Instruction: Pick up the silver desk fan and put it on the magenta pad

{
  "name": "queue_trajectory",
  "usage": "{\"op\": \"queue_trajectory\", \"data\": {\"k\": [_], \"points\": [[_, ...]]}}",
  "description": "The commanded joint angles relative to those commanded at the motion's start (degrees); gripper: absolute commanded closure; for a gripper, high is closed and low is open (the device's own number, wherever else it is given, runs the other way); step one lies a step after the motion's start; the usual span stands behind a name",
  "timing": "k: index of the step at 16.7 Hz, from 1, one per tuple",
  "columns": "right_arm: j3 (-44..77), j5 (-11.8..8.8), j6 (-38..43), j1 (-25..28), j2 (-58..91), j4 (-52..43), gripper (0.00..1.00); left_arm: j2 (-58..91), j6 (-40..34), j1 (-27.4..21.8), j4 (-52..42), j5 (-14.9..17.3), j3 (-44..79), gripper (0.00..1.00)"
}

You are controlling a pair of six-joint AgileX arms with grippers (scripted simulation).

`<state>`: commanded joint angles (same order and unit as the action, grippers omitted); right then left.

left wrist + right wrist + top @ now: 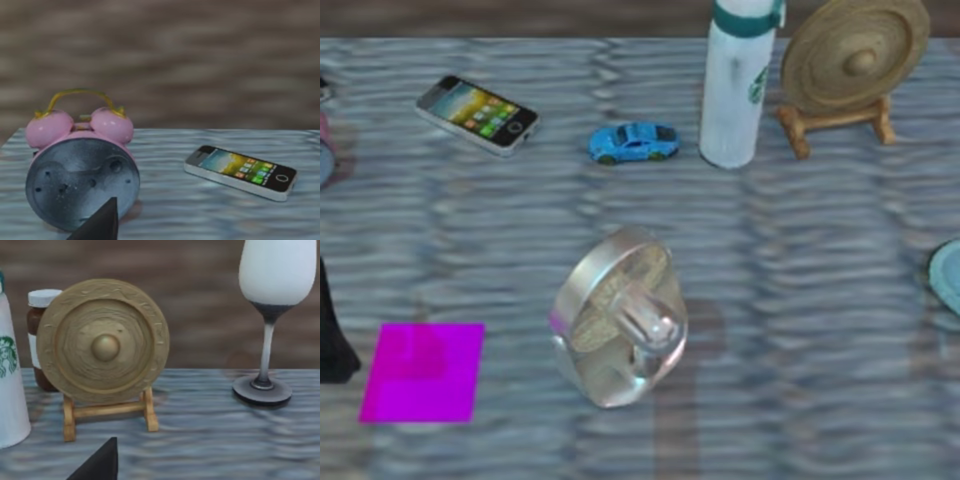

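Sitting mid-frame on the bench, fan point(620, 318) untouched, tilted; pad point(422, 372) lower left. Left arm at left edge looks nearer the pad; neither claw's state can be told, right arm unseen from above.

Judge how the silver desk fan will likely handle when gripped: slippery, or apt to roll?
The silver desk fan looks glossy, so probably slippery. Its round ring stands tilted on edge, so a nudge may roll or tip it. The stubby hub might offer a surer hold.
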<state>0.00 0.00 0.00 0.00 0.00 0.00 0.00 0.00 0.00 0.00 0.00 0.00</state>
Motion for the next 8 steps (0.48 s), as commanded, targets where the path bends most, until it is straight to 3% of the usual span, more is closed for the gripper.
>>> {"op": "queue_trajectory", "data": {"k": [4,8], "points": [[0.0,0.0,0.0,0.0,0.0,0.0,0.00,1.8,0.1,-0.8,-1.7,0.0,1.7,0.00],[0.0,0.0,0.0,0.0,0.0,0.0,0.00,12.6,0.8,-5.2,-11.2,0.1,12.4,0.00]]}}
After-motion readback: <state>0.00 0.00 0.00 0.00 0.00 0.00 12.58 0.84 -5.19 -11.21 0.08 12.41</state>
